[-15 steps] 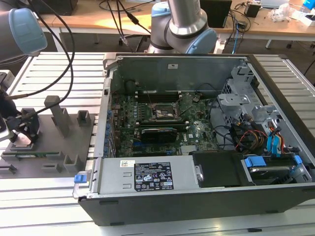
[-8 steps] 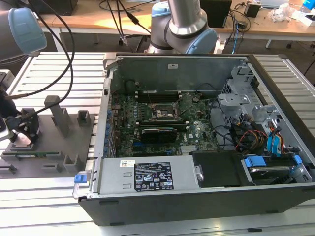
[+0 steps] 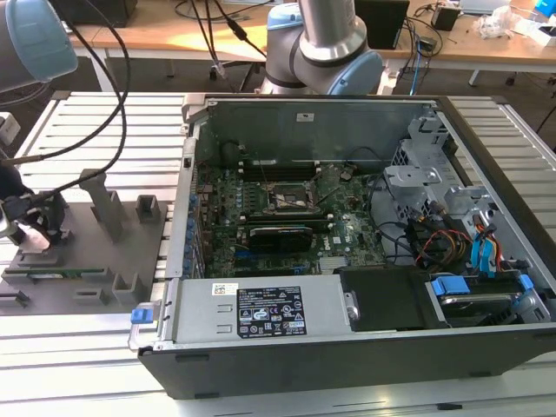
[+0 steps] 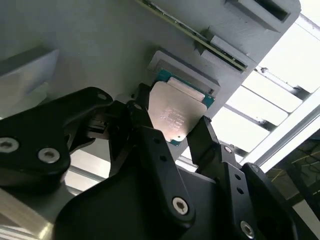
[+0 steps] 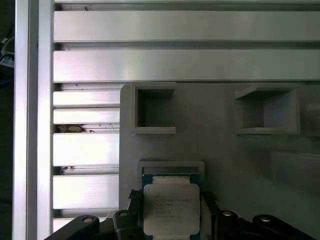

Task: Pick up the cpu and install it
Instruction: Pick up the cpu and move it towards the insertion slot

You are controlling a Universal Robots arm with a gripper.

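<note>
The cpu [image 5: 171, 207], a small square chip with a pale silvery top and a green edge, lies in a shallow grey nest [image 5: 171, 166] on the grey fixture plate [image 3: 95, 261]. My gripper [image 5: 171, 200] is down over it at the exterior view's far left [image 3: 33, 230]. One black finger [image 4: 145, 132] presses one side of the cpu [image 4: 175, 112] and the other finger [image 4: 202, 135] the opposite side, so the gripper [image 4: 172, 129] is shut on it. The open socket [image 3: 291, 201] sits on the motherboard inside the computer case.
The open computer case [image 3: 347, 261] stands at the middle and the exterior view's right, with drive bays and cables inside. The fixture plate carries upright grey posts [image 3: 104, 204] and two square pockets [image 5: 155, 110]. Slatted aluminium table [image 5: 185, 65] lies all around. A cable [image 3: 87, 130] trails to the wrist.
</note>
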